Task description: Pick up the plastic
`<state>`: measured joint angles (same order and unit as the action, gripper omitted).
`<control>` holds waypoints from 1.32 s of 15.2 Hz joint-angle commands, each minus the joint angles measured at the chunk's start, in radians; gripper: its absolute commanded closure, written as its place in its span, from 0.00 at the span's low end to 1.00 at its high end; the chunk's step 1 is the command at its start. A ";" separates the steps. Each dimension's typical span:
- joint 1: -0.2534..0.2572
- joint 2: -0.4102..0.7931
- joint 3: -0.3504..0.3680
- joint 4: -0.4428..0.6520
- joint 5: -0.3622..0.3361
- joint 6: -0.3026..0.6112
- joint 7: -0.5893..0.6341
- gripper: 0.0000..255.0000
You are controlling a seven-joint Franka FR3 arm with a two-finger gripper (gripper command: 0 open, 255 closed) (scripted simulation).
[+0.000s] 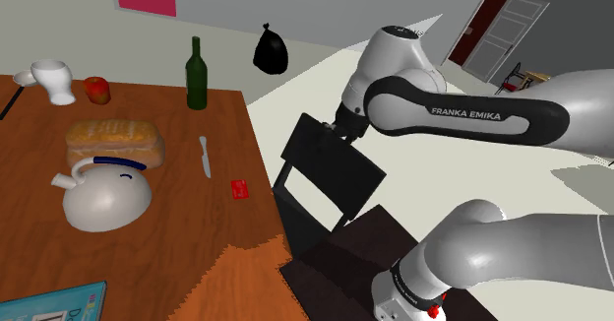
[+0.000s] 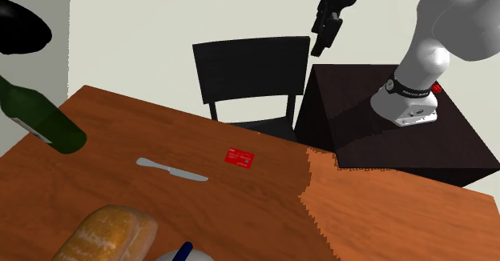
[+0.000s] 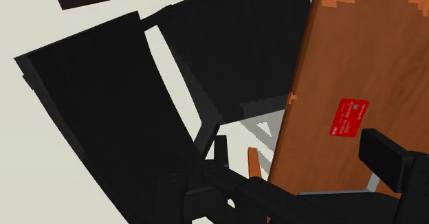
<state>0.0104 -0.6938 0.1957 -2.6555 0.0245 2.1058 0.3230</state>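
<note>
The plastic is a small flat red card (image 1: 239, 188) (image 2: 239, 158) (image 3: 348, 117) lying on the wooden table (image 1: 177, 250) near the edge that faces the black chair (image 1: 330, 166) (image 2: 256, 71) (image 3: 103, 119). My black gripper (image 1: 344, 130) (image 2: 321, 45) (image 3: 302, 154) hangs in the air over the chair, off the table and well above the card. Its fingers stand apart with nothing between them. In the wrist view the card lies just beyond the right finger (image 3: 385, 162).
On the table are a grey knife (image 1: 205, 157) (image 2: 171, 169), a green bottle (image 1: 197, 75) (image 2: 44, 119), a bread loaf (image 1: 113, 142), a white teapot (image 1: 103, 196), an apple (image 1: 96, 90) and a white cup (image 1: 54, 78). The dark stand (image 2: 401, 131) is beside the chair.
</note>
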 commanded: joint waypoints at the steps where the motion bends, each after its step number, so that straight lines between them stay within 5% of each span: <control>1: 0.001 0.047 0.040 -0.031 0.002 0.110 0.048 0.00; 7: -0.051 0.246 0.177 -0.067 -0.057 0.421 0.217 0.00; 11: -0.174 0.416 0.320 -0.040 -0.218 0.608 0.414 0.00; 13: -0.284 0.511 0.421 -0.006 -0.387 0.678 0.577 0.00; 16: -0.450 0.689 0.557 0.091 -0.819 0.701 0.955 0.00; 18: -0.436 0.820 0.540 0.176 -1.093 0.656 1.191 0.00; 20: -0.367 0.929 0.484 0.255 -1.274 0.610 1.351 0.00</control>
<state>-0.3863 0.1700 0.7032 -2.4477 -1.1309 2.7436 1.5709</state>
